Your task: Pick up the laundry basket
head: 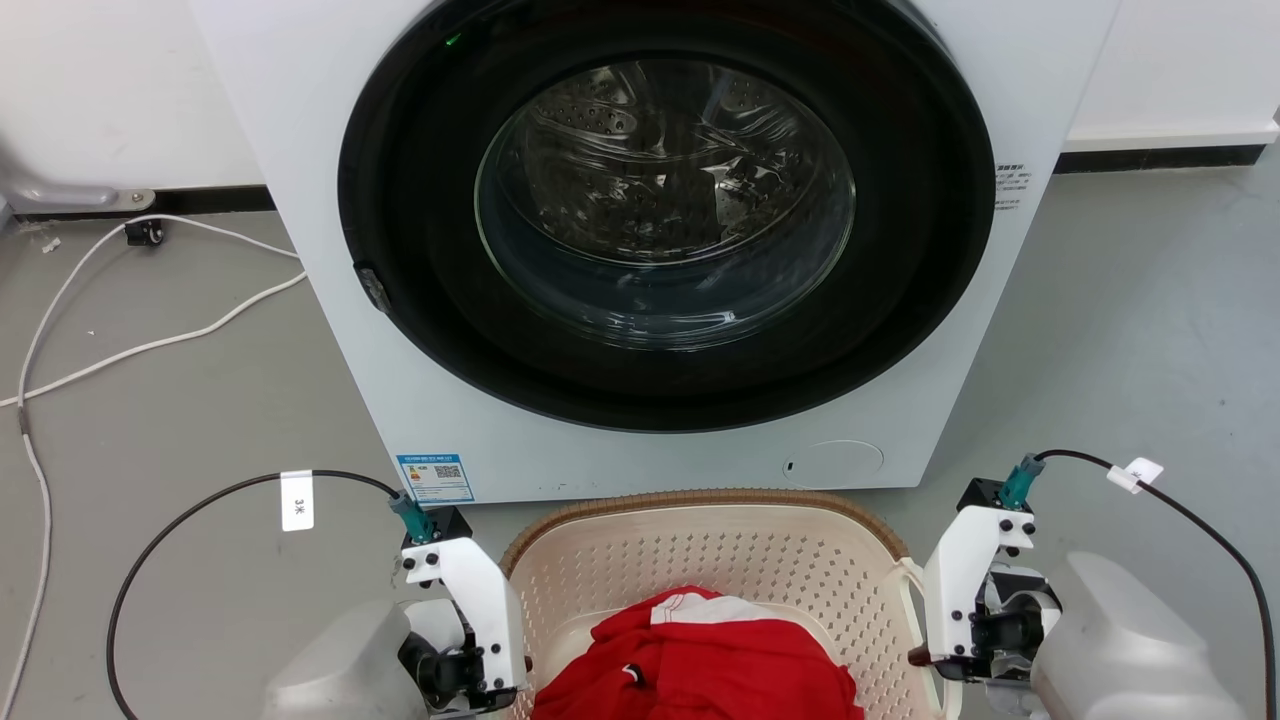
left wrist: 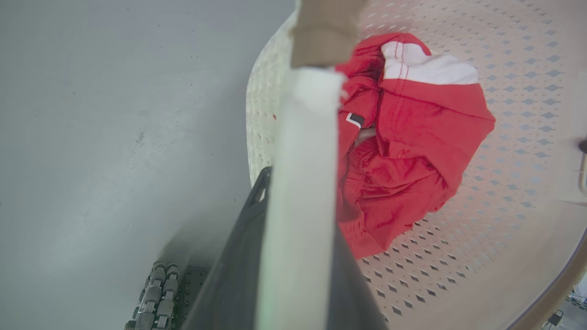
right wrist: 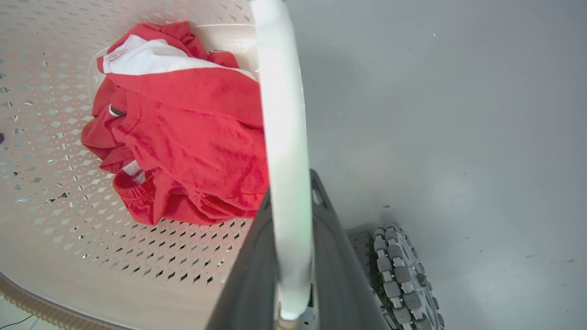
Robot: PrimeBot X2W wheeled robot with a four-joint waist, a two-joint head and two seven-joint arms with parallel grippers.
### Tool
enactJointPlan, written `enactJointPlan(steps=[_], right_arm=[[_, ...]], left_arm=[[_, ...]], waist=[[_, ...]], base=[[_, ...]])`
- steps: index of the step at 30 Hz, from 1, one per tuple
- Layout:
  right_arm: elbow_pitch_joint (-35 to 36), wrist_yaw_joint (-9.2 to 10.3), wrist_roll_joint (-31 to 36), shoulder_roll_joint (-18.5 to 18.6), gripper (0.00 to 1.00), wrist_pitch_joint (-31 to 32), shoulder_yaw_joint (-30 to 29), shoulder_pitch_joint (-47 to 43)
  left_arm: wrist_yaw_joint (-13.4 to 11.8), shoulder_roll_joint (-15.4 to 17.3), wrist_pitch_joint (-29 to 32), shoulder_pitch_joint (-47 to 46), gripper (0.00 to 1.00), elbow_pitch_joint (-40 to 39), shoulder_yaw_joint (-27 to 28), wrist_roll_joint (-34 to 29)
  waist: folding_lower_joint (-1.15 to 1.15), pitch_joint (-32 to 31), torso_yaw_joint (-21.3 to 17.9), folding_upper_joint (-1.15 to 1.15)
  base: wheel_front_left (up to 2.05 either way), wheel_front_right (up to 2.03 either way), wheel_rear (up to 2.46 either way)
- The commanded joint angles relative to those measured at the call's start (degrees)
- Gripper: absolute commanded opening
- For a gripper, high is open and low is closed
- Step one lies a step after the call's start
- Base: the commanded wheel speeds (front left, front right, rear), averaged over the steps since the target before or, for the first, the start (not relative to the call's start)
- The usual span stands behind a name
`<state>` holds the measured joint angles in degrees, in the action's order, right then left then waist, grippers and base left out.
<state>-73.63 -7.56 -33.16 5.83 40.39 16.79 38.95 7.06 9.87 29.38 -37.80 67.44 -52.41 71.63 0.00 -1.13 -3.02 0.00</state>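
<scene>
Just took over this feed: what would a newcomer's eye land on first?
The washing machine with its dark round door stands ahead. In front of it, the laundry basket holds a crumpled red garment. The left tool and right tool each clamp one of its white handles.

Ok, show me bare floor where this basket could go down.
Free: grey floor right of the washing machine. Left side is crossed by white cables and a black cable. Tight: the laundry basket fills the strip before the machine.
</scene>
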Motion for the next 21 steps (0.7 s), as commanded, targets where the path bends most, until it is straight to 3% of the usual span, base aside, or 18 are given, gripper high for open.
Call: enactJointPlan(steps=[1,21], right_arm=[[-0.34,0.14,0.56,0.85,0.0,0.03,-0.26,-1.14],[-0.34,0.14,2.14,0.29,0.0,0.26,-2.06,-1.19]], left_arm=[[0.75,0.37,-0.38,-0.29,0.0,-0.23,0.29,0.55],[0.75,0.55,-1.09,-0.25,0.0,-0.54,-1.0,1.77]], waist=[[0.0,0.0,0.01,0.0],[0.0,0.28,0.03,0.0]], base=[[0.0,0.0,0.0],[0.0,0.0,0.0]])
